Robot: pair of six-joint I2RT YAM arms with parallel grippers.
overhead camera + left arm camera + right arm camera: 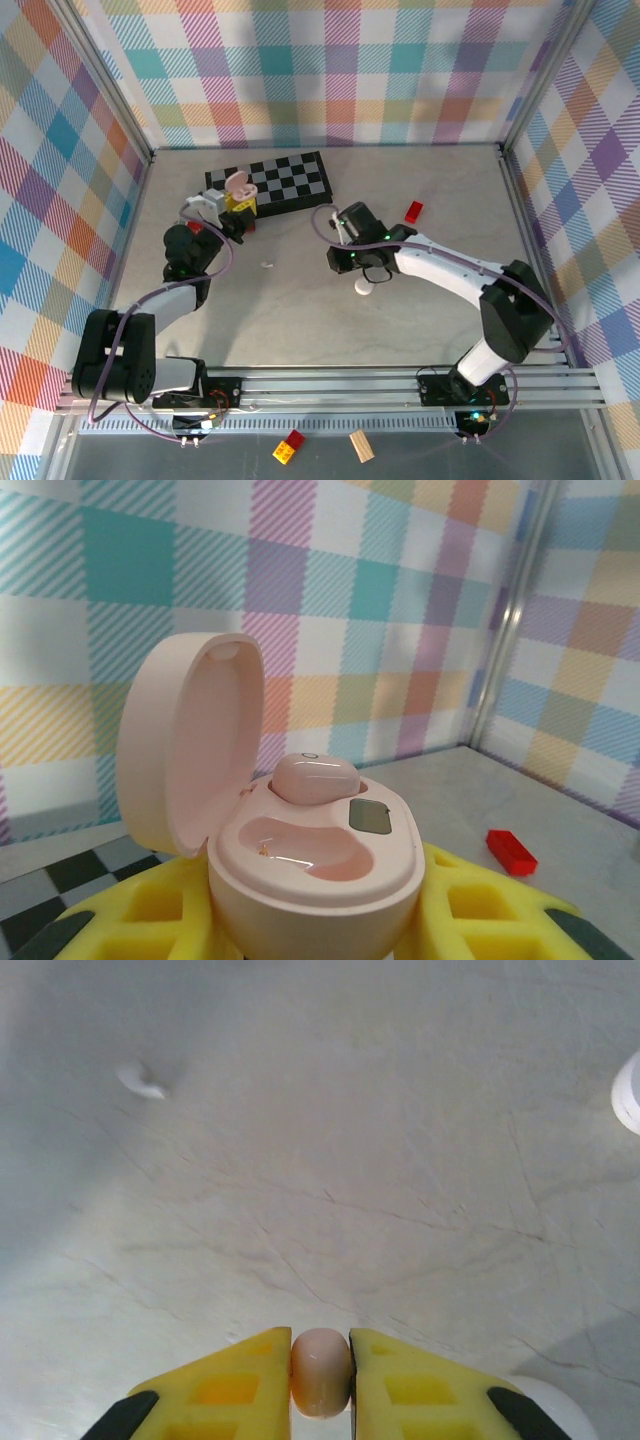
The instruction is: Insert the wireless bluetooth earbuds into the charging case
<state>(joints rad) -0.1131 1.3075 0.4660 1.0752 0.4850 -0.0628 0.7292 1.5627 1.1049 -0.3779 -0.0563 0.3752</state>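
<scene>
open pink case point(330, 880) holds one earbud point(315, 777), second earbud point(320, 1372) pinched.

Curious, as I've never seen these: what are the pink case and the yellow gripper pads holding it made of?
Pink case: probably smooth glossy plastic; light glints off its rim. Yellow pads: matte, with moulded square recesses; plastic or rubber, can't tell.

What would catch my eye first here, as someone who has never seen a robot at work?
Most striking is the open pink charging case, lid up, held by the left gripper near the checkerboard. It has one seated earbud and an empty slot beside it. Next, the right gripper pinches a second earbud over the grey table, all framed by bright plaid walls.
</scene>
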